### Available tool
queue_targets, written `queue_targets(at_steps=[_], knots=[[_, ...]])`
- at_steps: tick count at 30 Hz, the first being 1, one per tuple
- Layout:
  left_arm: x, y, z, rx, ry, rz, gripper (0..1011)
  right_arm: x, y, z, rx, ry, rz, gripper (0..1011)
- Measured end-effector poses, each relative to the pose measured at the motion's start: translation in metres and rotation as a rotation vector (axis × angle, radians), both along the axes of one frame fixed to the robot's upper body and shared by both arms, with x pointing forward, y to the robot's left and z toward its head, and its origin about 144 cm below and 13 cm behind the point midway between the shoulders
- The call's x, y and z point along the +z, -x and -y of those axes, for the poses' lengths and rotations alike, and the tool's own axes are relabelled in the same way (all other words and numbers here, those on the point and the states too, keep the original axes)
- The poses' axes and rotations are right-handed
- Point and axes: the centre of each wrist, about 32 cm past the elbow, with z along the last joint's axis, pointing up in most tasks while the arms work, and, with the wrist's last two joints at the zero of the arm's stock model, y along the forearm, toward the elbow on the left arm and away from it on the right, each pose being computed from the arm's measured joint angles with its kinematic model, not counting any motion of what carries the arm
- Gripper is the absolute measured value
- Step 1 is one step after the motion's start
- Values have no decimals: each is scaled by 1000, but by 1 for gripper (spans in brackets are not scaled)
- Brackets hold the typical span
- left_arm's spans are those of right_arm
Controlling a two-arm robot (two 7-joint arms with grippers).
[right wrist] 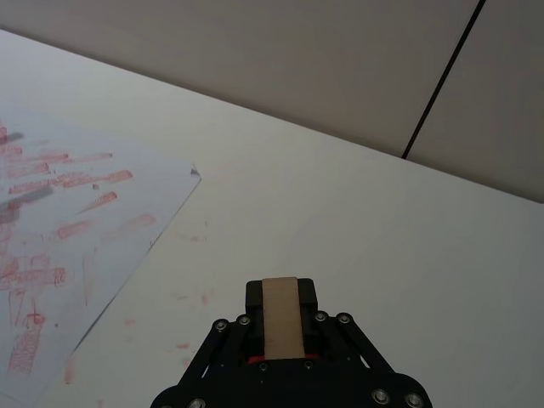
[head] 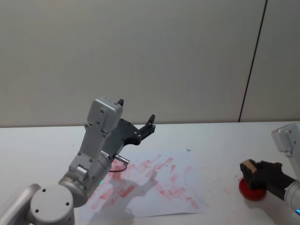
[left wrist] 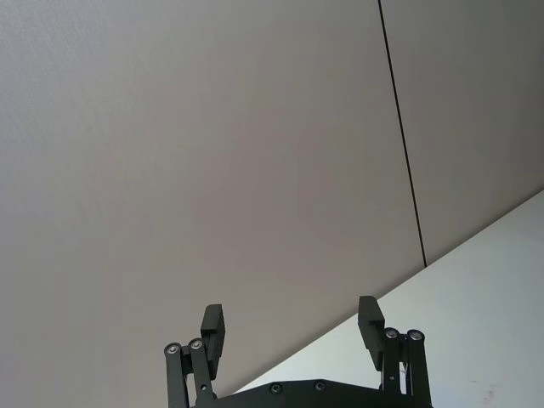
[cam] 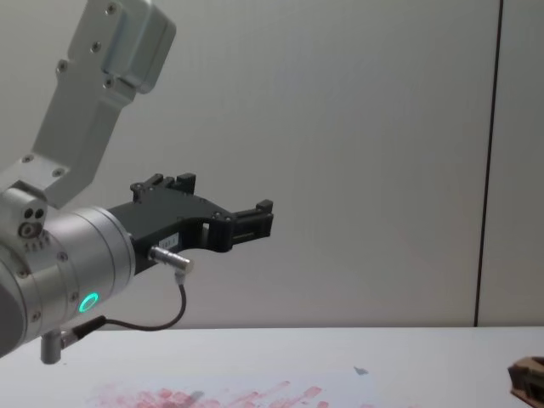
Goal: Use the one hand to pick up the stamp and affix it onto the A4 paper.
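White tabletop (head: 220, 140) against a plain grey wall. Right gripper (head: 255, 174) sits well right of the A4 paper (head: 183, 187), jaws clamped on the wooden stamp (right wrist: 281, 314), which is just above a round red ink pad (head: 251, 190). Left gripper (head: 136, 119) is raised over the paper's left part, jaws spread, empty. Next: set the stamp down at the pad, open the jaws to let it go. Paper thin, smudged red.
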Motion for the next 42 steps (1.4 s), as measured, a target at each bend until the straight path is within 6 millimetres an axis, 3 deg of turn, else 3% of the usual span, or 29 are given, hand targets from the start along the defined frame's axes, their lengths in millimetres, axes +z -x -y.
queue_targets(at_steps=[24, 42], knots=[[0, 0, 0, 0, 0, 0, 1001, -7, 11, 7, -6, 38, -49, 232], [0, 0, 0, 0, 0, 0, 1001, -9, 11, 8, -2, 47, -53, 808]])
